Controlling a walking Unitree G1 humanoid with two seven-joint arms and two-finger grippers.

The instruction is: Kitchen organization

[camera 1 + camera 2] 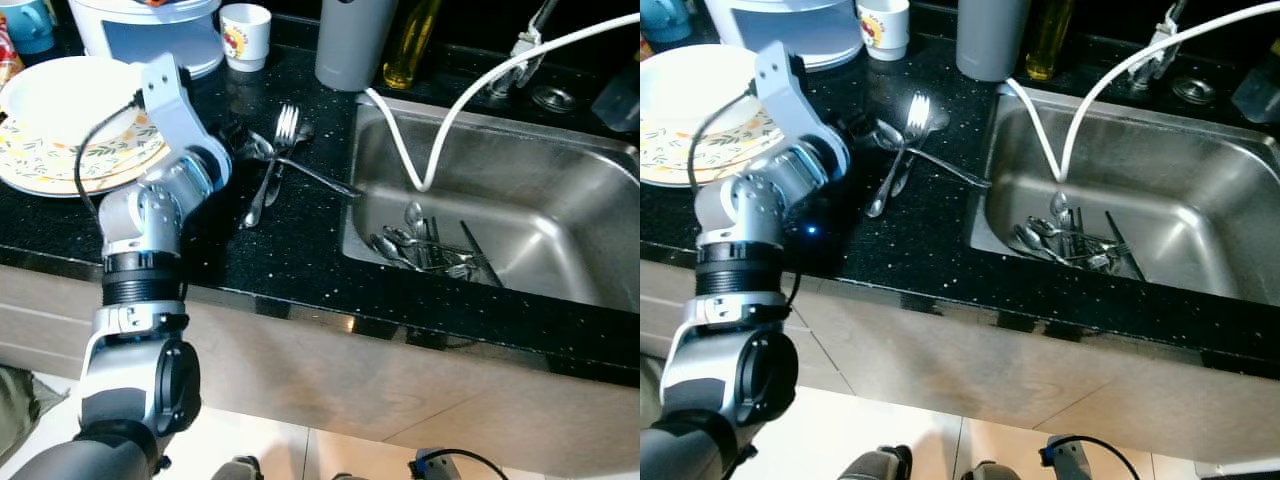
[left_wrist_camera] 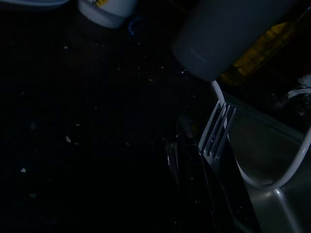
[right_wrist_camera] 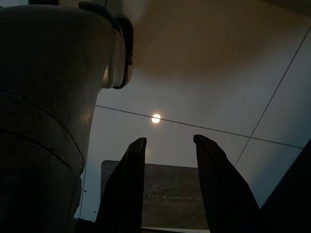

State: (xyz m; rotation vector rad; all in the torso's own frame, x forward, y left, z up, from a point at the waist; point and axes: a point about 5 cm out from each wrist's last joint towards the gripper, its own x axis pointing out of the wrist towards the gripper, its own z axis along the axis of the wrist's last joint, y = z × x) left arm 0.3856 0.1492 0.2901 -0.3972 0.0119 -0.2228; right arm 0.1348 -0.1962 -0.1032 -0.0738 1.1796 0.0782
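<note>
The left gripper (image 1: 245, 140) is reaching across the black counter (image 1: 300, 250) to a fork (image 1: 283, 130) and spoons (image 1: 262, 185) beside the sink (image 1: 560, 250); its grip cannot be made out. The right gripper (image 3: 167, 145) is hanging open and empty over the floor (image 3: 218, 87).

Left arm (image 1: 160, 200) reaches forward; right tool (image 3: 167, 145) hangs idle, fingers apart.

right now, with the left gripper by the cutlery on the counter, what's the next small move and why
Probably ease the left gripper a little further toward the fork and settle on one handle. The fork and spoon lie crossed on the counter beside the sink, and the dark left wrist view does not show whether the fingers have anything. The right gripper hangs open, idle.
</note>
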